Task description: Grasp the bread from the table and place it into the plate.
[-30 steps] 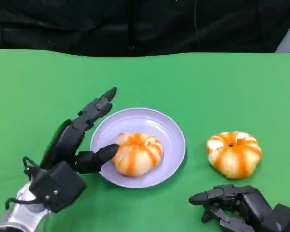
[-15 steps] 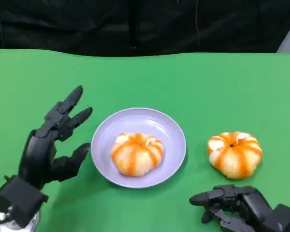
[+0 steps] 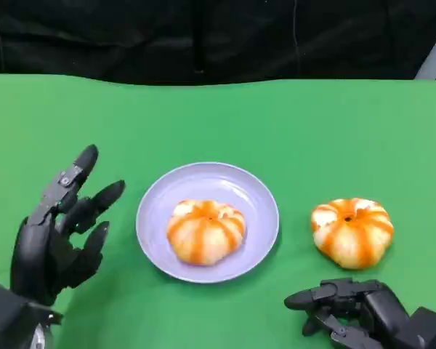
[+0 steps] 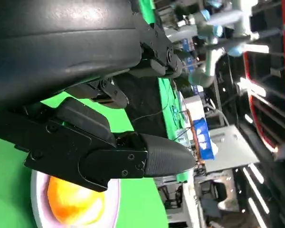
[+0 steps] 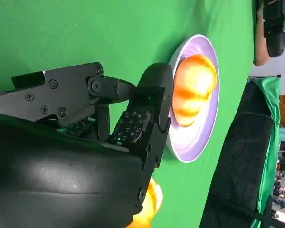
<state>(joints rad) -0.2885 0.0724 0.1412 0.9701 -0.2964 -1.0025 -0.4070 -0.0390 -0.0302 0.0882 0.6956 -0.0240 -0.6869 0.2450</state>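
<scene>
One bread [image 3: 205,231] already sits in the middle of the lavender plate [image 3: 236,185], so that part of the job looks done. A second bread [image 3: 352,231] lies on the green worktop [image 3: 312,131] to the right of the plate, well apart from its rim, and is probably what is left to move.

The left hand [image 3: 58,233] hangs at the near left, clear of the plate, fingers spread and raised, holding nothing. The right hand [image 3: 349,309] lies low at the near right, just on the near side of the second bread and not touching it; its fingers point left, loosely apart, around nothing.
</scene>
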